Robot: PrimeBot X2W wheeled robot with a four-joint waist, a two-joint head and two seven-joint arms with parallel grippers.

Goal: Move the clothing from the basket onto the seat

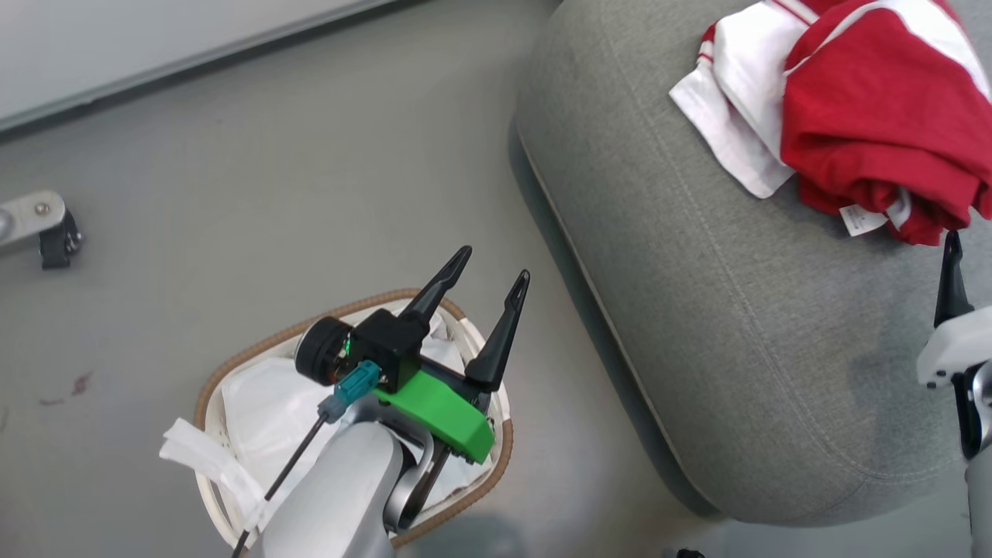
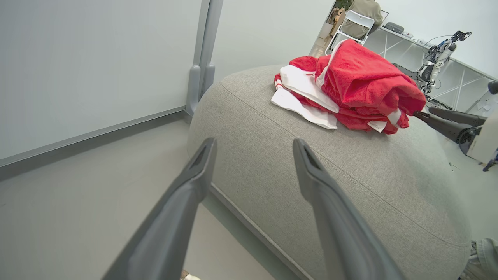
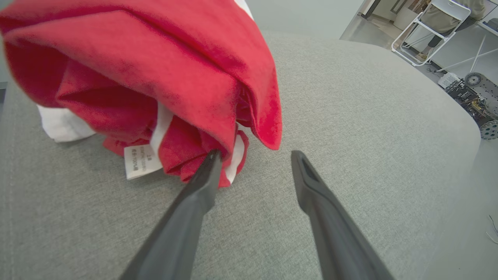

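I judge the clothing (image 1: 876, 116) on the seat (image 1: 697, 310) soft, limp — pinch a bunched fold; my left tool (image 1: 496, 261), right tool (image 3: 255, 153) open.

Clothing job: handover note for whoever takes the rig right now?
Left gripper: open, empty, over the basket.
Right gripper: open, one finger touching the clothing, gripping nothing.
Clothing: piled on the seat. Basket shows its white liner, no red; the left arm hides part.
Done: clothing on seat, as far as visible.
Left: back the right gripper off, check the hidden basket part.
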